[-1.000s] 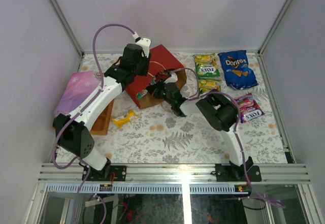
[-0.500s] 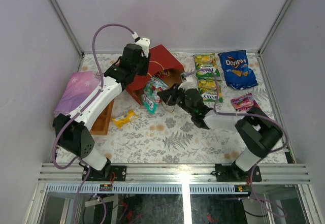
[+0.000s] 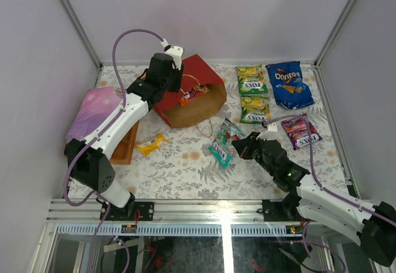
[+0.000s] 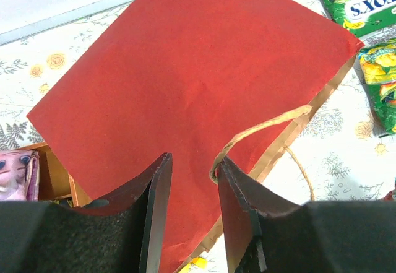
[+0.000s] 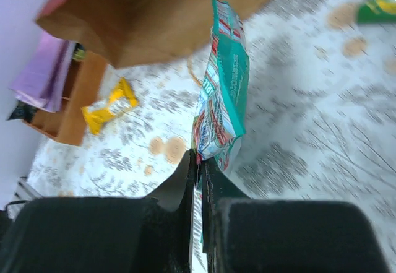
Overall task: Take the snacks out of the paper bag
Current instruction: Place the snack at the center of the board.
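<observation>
Gripping, right: your right gripper (image 5: 199, 160) was clamped shut on the teal packet (image 5: 223, 93), pinching it partway along one long side.
Teal packet, position: it was outside the paper bag (image 3: 199, 70), held over the table (image 3: 185, 174) between the bag's mouth and your right arm.
Teal packet, axis: from overhead its long axis ran from near-left to far-right. In the right wrist view one end pointed away from the jaws, toward the bag's mouth.
Left gripper: your left gripper (image 4: 192, 161) stood partly apart, both fingers outside the bag's red upper wall at a handle (image 4: 260, 127). Whether it pinched the paper could not be told.
Paper bag, lie: it lay on its side at the far left-centre, with the brown mouth opening toward the near right.
Inside the mouth: an orange packet (image 3: 190, 93) showed.
Already out: two green-yellow packets (image 3: 252, 80), the Doritos bag (image 3: 288, 85) and a pink packet (image 3: 301, 130) lay flat at the far right. A yellow packet (image 3: 151, 144) lay beside the wooden tray (image 3: 125, 146).
Tray load: a pink-purple cloth (image 3: 93, 113) rested on it.
</observation>
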